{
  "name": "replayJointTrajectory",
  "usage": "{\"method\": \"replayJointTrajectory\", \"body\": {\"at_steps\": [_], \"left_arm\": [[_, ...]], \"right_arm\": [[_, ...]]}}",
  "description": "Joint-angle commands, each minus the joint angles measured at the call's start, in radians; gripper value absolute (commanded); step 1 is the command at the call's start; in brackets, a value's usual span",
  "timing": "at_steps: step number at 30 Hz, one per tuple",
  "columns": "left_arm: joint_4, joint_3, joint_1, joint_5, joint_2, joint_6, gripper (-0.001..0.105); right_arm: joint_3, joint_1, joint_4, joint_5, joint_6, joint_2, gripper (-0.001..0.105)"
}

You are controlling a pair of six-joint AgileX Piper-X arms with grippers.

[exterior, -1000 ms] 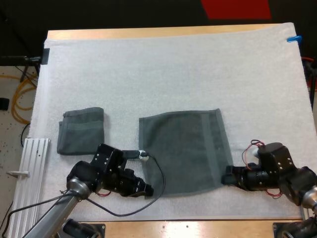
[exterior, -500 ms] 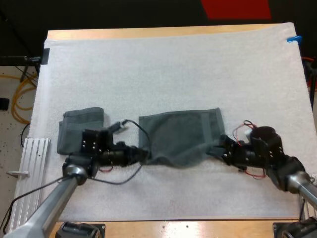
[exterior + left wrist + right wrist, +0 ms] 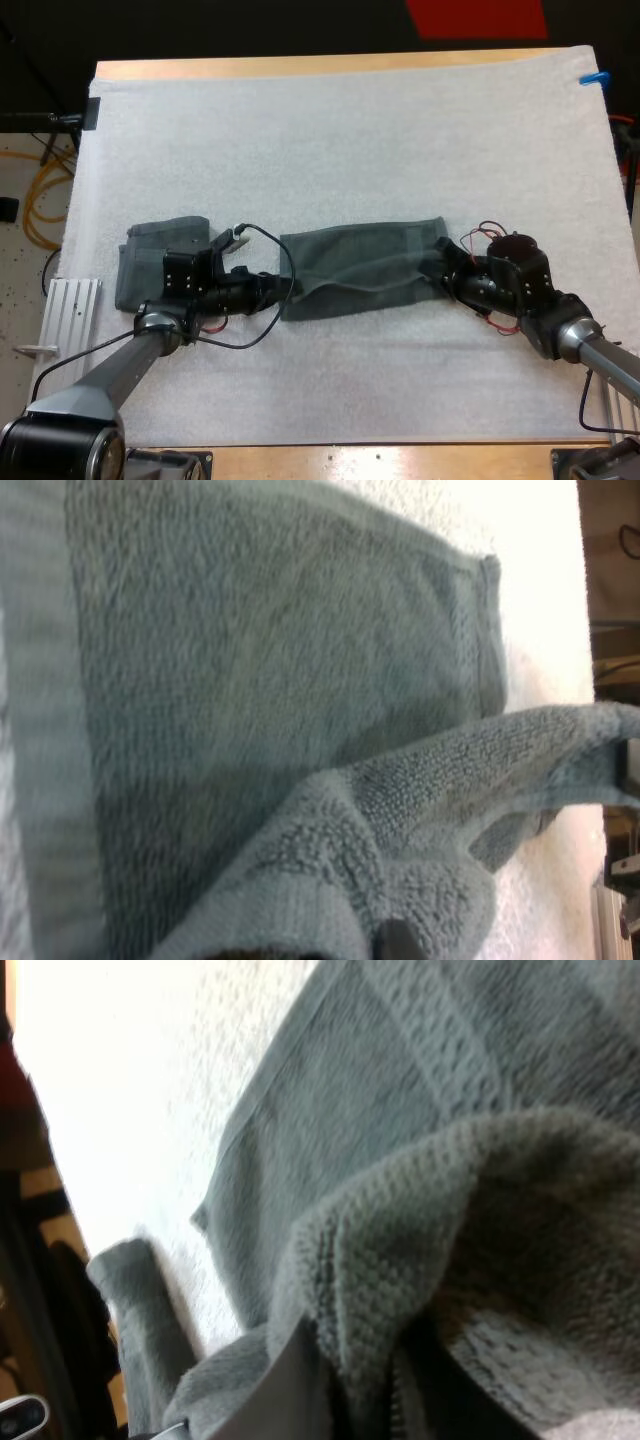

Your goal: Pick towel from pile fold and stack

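The white mat (image 3: 350, 140) covers most of the wooden table (image 3: 300, 67). Near its middle lies a dark grey-green towel (image 3: 350, 262), its far half flat on the mat and its near edge lifted and carried partway over that half, so the cloth sits as a long band across the table. My two grippers are at the ends of that raised edge. The left gripper (image 3: 283, 290) is at the towel's left near corner, and its wrist view shows the towel (image 3: 280, 680) with the raised edge bunched and pinched between the jaws. The right gripper (image 3: 440, 268) is at the right end, and its wrist view shows the towel (image 3: 450, 1110) with a thick fold clamped in the jaws. A smaller folded towel (image 3: 140, 258) lies flat on the mat just left of the left gripper, apart from the held towel.
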State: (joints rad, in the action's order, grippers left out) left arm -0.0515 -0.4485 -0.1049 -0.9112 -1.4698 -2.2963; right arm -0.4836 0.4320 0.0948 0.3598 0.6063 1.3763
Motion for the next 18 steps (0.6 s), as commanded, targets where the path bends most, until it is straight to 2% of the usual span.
{"method": "replayJointTrajectory", "body": {"at_steps": [1,6,13,16,18], "left_arm": [[-0.039,-0.003,0.000,-0.008,0.003,-0.011,0.000],[-0.100,-0.003,0.000,0.030,0.003,-0.009,0.000],[-0.111,-0.003,0.000,0.023,0.003,0.022,0.001],[-0.111,-0.003,0.000,0.020,0.003,0.048,0.013],[-0.125,-0.003,0.000,0.019,0.003,0.053,0.029]], "right_arm": [[-0.008,0.002,0.006,-0.022,0.001,-0.002,0.000],[-0.008,0.002,0.006,-0.034,0.026,-0.002,0.000],[-0.008,0.002,0.006,-0.034,0.072,-0.002,0.000],[-0.008,0.002,0.008,-0.034,0.072,-0.002,0.002],[-0.008,0.002,0.023,-0.032,0.086,-0.002,0.011]]}}
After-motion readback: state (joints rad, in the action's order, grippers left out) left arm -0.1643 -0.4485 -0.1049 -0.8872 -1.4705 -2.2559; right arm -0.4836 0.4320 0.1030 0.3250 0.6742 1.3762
